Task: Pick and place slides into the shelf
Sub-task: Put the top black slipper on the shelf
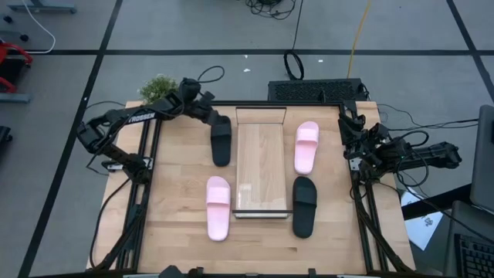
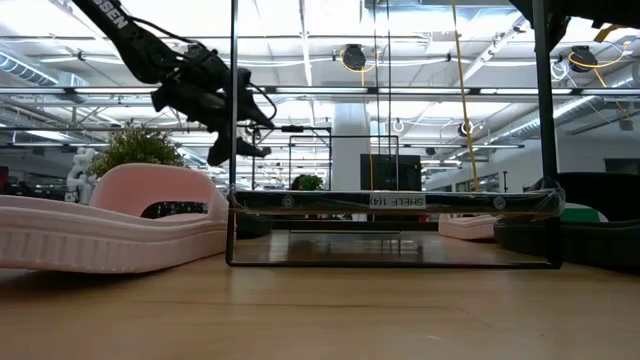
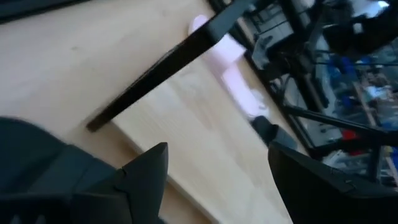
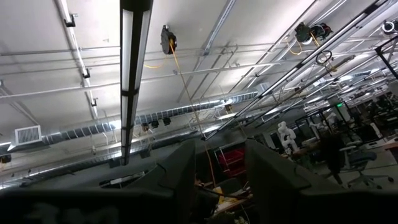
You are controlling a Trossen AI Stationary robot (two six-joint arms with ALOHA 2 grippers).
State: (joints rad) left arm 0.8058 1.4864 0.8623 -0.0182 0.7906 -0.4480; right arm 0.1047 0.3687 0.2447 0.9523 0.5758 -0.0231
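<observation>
Risk: left gripper [image 1: 210, 110], fingers apart, hangs above the far black slide [image 1: 221, 142] beside the empty shelf [image 1: 262, 164], all 4 slides on the table, and a skewed descent could, seemingly, shove it aside; right gripper [image 4: 219, 163] parked, fingers slightly apart.

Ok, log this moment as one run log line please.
left end effector open, above far black slide | right end effector parked at table edge | shelf empty | four slides on table, none placed
</observation>
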